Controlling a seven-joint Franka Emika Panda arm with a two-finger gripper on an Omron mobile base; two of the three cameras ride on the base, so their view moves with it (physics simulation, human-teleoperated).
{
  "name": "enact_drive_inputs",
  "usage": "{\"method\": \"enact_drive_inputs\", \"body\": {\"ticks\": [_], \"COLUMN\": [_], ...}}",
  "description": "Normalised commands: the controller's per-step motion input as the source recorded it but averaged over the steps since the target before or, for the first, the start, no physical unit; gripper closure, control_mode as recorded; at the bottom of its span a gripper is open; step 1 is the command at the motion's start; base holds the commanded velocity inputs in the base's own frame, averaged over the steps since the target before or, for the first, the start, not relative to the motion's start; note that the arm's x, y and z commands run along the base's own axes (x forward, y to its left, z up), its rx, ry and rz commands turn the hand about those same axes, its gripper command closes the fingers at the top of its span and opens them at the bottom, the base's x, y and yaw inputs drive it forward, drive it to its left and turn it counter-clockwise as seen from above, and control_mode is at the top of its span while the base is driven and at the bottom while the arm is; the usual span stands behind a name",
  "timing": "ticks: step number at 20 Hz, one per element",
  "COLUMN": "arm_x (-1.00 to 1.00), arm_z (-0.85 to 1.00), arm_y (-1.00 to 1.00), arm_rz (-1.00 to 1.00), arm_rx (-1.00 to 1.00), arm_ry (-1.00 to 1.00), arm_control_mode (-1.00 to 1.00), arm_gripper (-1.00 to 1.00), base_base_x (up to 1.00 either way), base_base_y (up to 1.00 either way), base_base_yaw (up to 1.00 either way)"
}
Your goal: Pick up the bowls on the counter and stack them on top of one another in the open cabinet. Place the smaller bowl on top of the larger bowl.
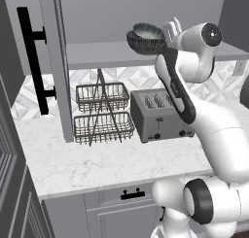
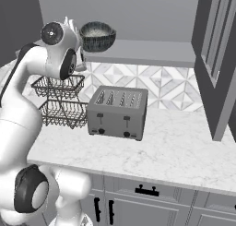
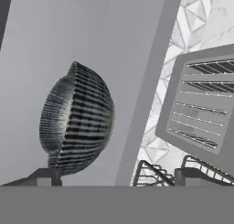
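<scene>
Grey and stripy outside, pale inside, a bowl (image 1: 146, 38) sits on the flat grey shelf (image 1: 102, 55) of the open cabinet (image 2: 138, 17), close to its front edge; whether a second bowl nests inside it I cannot tell; the end effector (image 3: 114, 175) is right beside the bowl, its two dark tips spread wide apart and holding nothing; below, on the white marble worktop (image 2: 175, 151), stand a grey toaster (image 2: 117, 112) and a two-level wire basket rack (image 1: 102, 113).
</scene>
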Motion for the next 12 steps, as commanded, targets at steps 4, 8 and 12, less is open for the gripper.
{"method": "enact_drive_inputs", "body": {"ticks": [4,8,12], "arm_x": [-1.00,-1.00,-1.00], "arm_z": [-0.33,-0.56,-0.96], "arm_y": [-0.01,0.10,0.48], "arm_rz": [0.11,0.24,0.37], "arm_rx": [0.00,-0.12,-0.27], "arm_ry": [-0.16,-0.03,0.02], "arm_control_mode": [-1.00,-1.00,-1.00], "arm_gripper": [-1.00,-1.00,-1.00], "base_base_x": [0.00,0.00,0.00], "base_base_y": [0.00,0.00,0.00], "base_base_yaw": [0.00,0.00,0.00]}}
